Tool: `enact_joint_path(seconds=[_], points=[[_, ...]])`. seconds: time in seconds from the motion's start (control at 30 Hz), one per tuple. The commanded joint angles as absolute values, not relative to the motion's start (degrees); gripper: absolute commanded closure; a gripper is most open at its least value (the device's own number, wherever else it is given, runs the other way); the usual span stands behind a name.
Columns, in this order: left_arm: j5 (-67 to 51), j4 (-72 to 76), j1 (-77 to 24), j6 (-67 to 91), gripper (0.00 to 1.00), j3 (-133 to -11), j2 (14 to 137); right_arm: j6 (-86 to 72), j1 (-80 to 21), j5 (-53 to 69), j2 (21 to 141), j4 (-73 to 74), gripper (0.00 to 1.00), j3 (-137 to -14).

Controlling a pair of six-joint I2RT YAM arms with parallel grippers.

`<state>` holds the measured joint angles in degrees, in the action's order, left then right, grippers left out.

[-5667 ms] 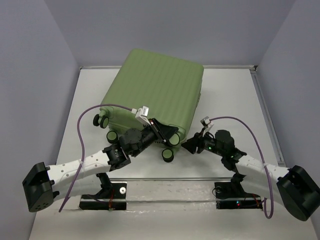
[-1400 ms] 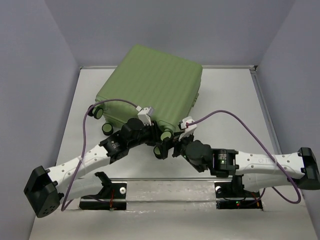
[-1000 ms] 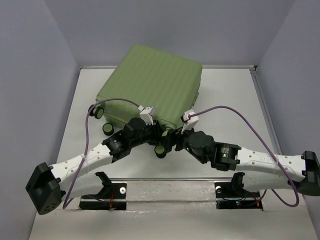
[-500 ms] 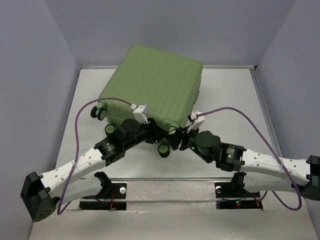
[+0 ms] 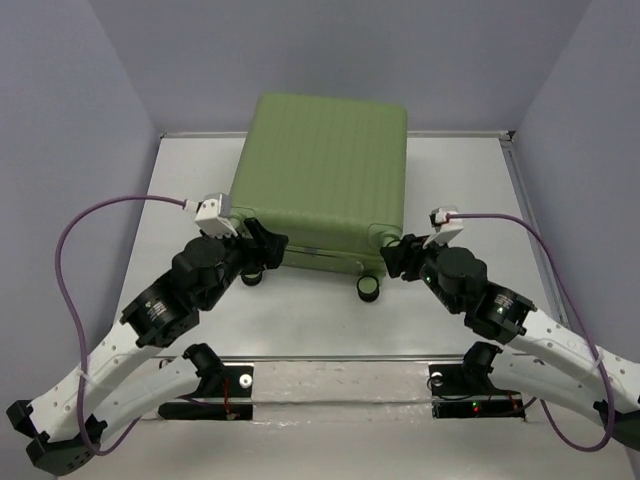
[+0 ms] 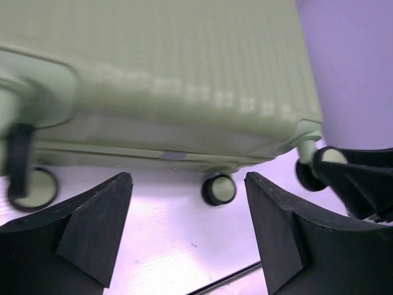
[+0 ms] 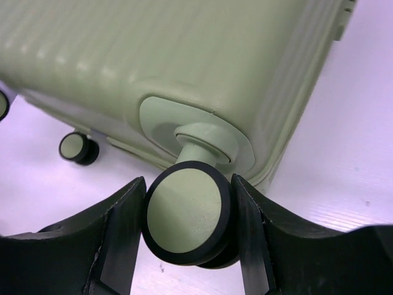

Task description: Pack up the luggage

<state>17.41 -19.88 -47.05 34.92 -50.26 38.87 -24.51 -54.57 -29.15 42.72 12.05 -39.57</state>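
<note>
The luggage [image 5: 325, 165], a closed light-green ribbed suitcase, lies flat at the middle back of the table, its wheeled end toward the arms. My right gripper [image 5: 397, 254] is at its near right corner, shut on a corner wheel [image 7: 184, 215] that has a black tyre and green hub; both fingers press its sides. My left gripper [image 5: 264, 243] hovers at the near left corner, open, with a wheel in view between its fingers [image 6: 92, 227]. In the left wrist view the luggage [image 6: 166, 80] fills the top, with a free wheel [image 6: 219, 189] under its edge.
A free wheel [image 5: 368, 287] stands on the table below the suitcase's near edge, another [image 5: 252, 278] by my left gripper. Grey walls enclose the white table [image 5: 470, 190] on three sides. Purple cables loop from both wrists.
The luggage has swung round to sit square to the table. My left gripper opened, let go and drew back to the left. My right gripper closed on the corner wheel and moved right with it.
</note>
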Motion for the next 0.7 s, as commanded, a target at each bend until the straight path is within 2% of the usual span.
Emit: enact_joint_path(seconds=[0.0,0.1,0.33,0.5,0.67], points=[[29.15,-33.56,-46.76,33.49,0.11,-55.27,37.09,-20.92,-44.84,-30.51,42.98,12.66,0.93,-39.99],[31.11,-38.57,-46.85,34.79,0.07,-55.63,37.7,-19.87,-40.0,-28.4,42.8,12.66,0.93,-40.43],[34.53,-39.72,-46.85,32.44,0.06,-57.57,41.21,-18.11,-35.34,-27.25,41.57,14.5,0.93,-41.75],[31.56,-35.34,-46.76,28.57,0.06,-56.25,48.06,-17.93,-34.01,-25.84,41.13,14.76,0.93,-41.57],[33.66,-30.32,-44.48,25.5,0.06,-56.25,52.03,-17.75,-34.01,-26.02,39.38,16.0,0.93,-41.31]])
